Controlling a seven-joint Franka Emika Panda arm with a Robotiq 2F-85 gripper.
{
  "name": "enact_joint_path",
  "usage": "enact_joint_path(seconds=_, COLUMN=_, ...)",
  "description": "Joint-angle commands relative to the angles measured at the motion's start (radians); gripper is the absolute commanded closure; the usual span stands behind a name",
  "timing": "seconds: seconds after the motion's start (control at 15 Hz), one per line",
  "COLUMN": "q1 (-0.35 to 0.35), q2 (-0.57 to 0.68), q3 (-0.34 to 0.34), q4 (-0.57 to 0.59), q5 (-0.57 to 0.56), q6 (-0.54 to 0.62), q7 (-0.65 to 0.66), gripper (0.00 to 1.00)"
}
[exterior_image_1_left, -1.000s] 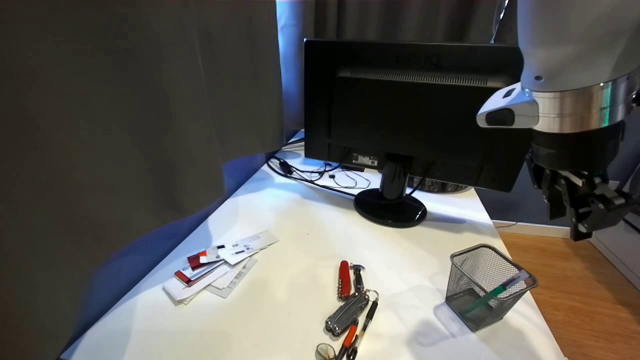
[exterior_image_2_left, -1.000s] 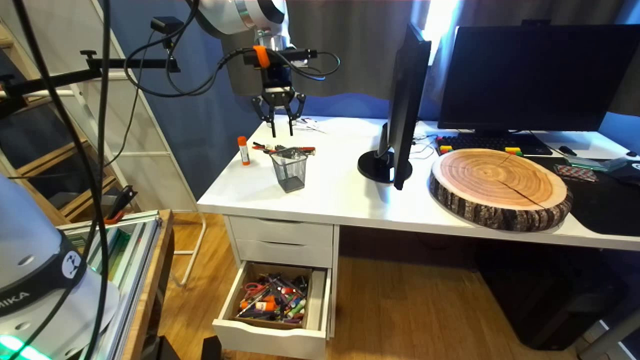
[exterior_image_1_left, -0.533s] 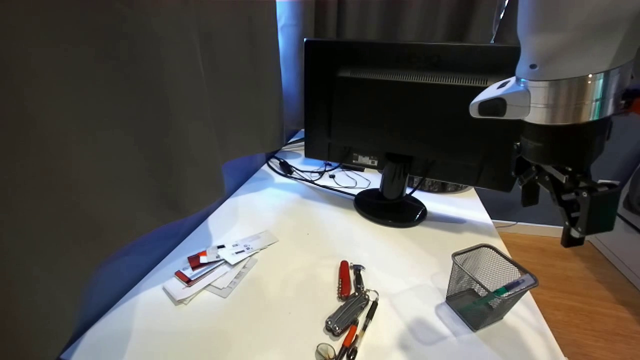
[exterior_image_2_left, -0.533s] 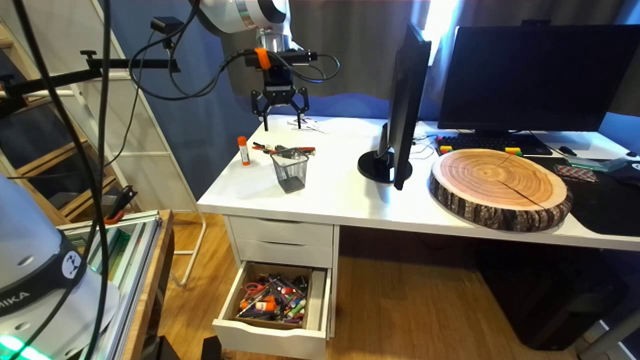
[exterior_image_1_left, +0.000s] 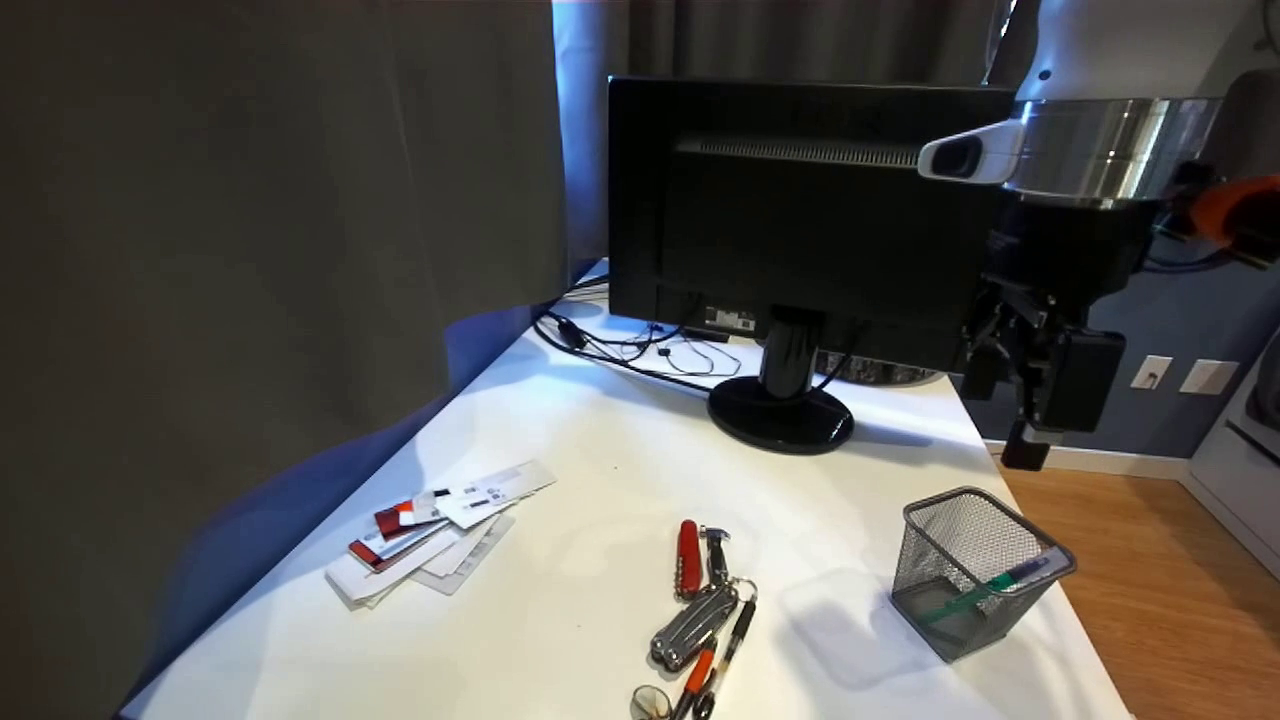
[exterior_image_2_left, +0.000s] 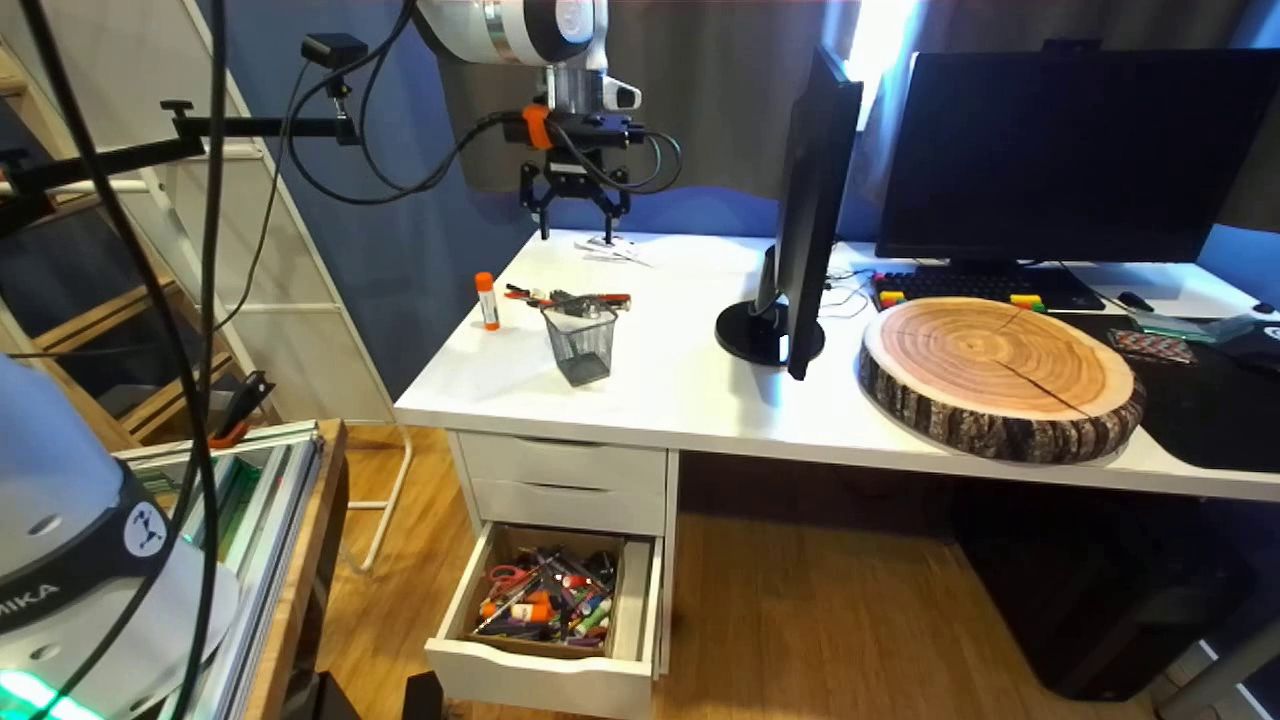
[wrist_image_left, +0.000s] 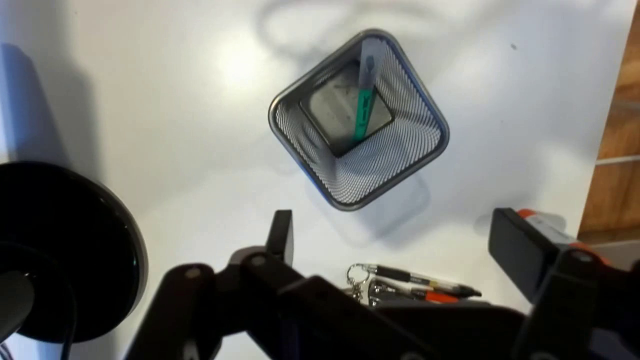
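Note:
My gripper (wrist_image_left: 395, 235) is open, its fingers spread wide with nothing between them. In both exterior views it hangs in the air above the desk. The square grey mesh pen cup (wrist_image_left: 370, 170) stands on the desk ahead of the fingers in the wrist view, apart from them. Inside the cup leans a green marker (wrist_image_left: 363, 112) with a clear cap. Lower in that view lie a black-grip pen (wrist_image_left: 395, 272) and a key ring (wrist_image_left: 358, 274), partly hidden by the gripper. Beside them are a silver multitool (exterior_image_1_left: 695, 628) and a red pocket knife (exterior_image_1_left: 688, 560).
An orange-capped glue stick (exterior_image_2_left: 487, 302) stands near the desk's side edge. A black monitor (exterior_image_1_left: 820, 230) rises at the back, on a round base (wrist_image_left: 70, 250). Scattered cards (exterior_image_1_left: 490, 495) lie on the far side. Below, a pulled-out drawer (exterior_image_2_left: 545, 680) holds several pens.
The fingers have spread from partly apart to wide. The gripper has risen and moved toward the monitor. The green marker in the cup has shifted slightly.

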Motion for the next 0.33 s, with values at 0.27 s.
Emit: enact_joint_path(seconds=0.27, q1=-0.042, q2=-0.019, q3=0.010, q4=-0.086, q5=0.056, q6=0.251, q7=-0.057, gripper=0.00)
